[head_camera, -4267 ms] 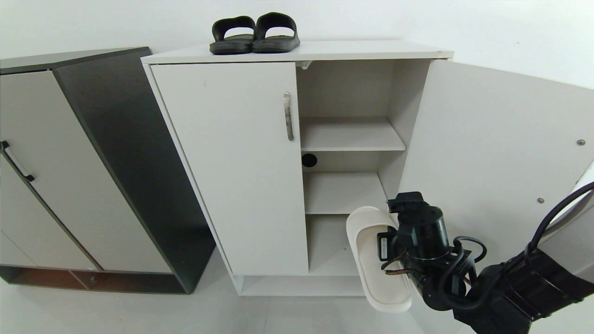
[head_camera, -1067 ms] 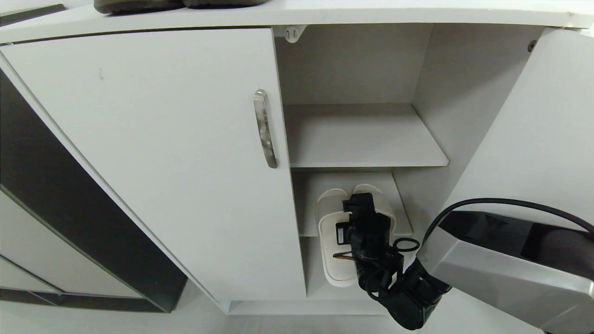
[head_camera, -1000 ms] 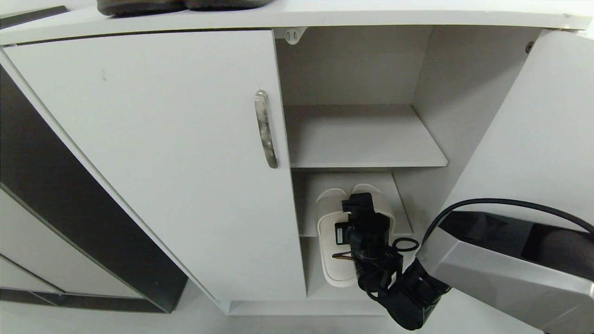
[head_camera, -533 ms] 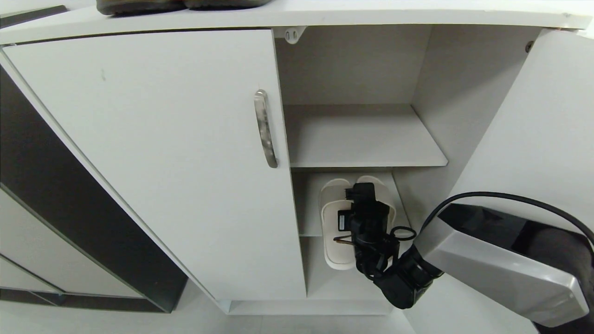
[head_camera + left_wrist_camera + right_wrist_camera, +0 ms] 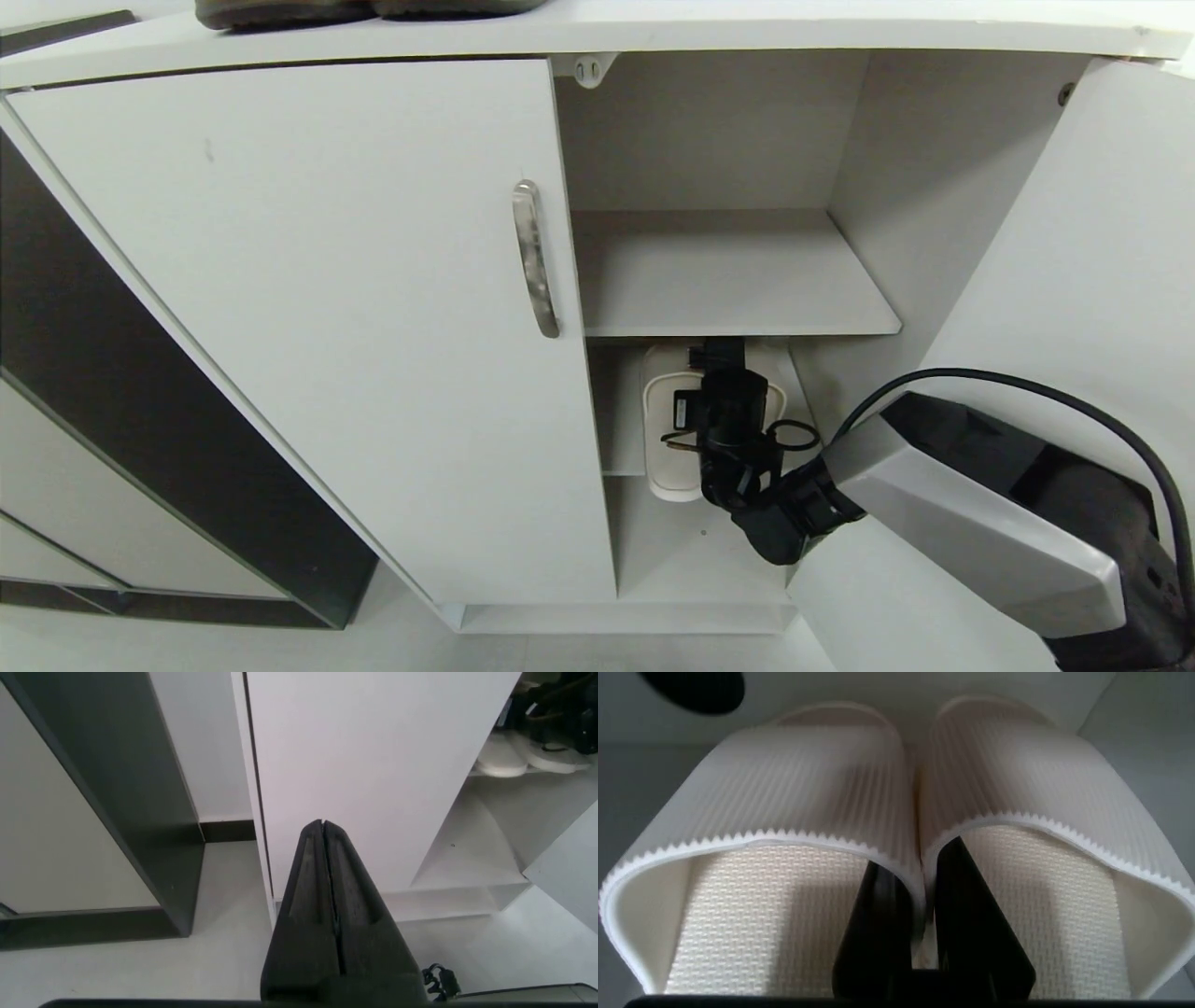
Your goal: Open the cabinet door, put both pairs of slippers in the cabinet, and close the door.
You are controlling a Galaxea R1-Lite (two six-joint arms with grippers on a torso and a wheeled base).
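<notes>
White slippers [image 5: 665, 439] on the cabinet [image 5: 709, 140]'s second shelf [image 5: 621, 411]
Right gripper [image 5: 922, 917] pinches their inner straps together, heels past the shelf's front edge; left gripper [image 5: 322, 859] closed, empty.

Dark-sided unit [image 5: 121, 392] standing at left, its pale door [image 5: 56, 504] facing out; light grey floor [image 5: 280, 649] lying beneath, evenly lit.

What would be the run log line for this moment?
right pincer shut on white slippers, on middle shelf | left pincer shut, empty | black slippers on cabinet top | right door open
</notes>
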